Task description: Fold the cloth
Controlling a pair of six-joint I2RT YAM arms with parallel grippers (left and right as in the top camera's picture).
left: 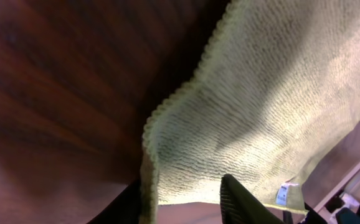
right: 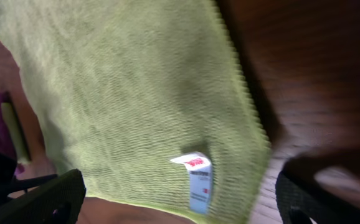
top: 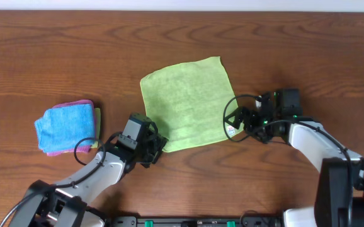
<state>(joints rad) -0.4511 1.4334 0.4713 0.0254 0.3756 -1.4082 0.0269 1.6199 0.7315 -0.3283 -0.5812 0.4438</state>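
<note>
The lime-green cloth (top: 185,104) lies spread flat on the wooden table, with its white tag (right: 198,180) at the near right corner. My left gripper (top: 155,146) is at the near left corner. In the left wrist view its fingers (left: 242,202) stand partly apart around that corner, and the cloth's (left: 267,93) edge is rucked up against the left finger. My right gripper (top: 232,120) is at the near right corner, wide open. In the right wrist view the tagged corner lies between its fingers (right: 49,199), untouched.
A folded blue cloth (top: 65,126) lies on a pink one (top: 78,103) at the left of the table, apart from the green cloth. The table's far edge (top: 182,14) runs along the top. Both arms reach in from the near side.
</note>
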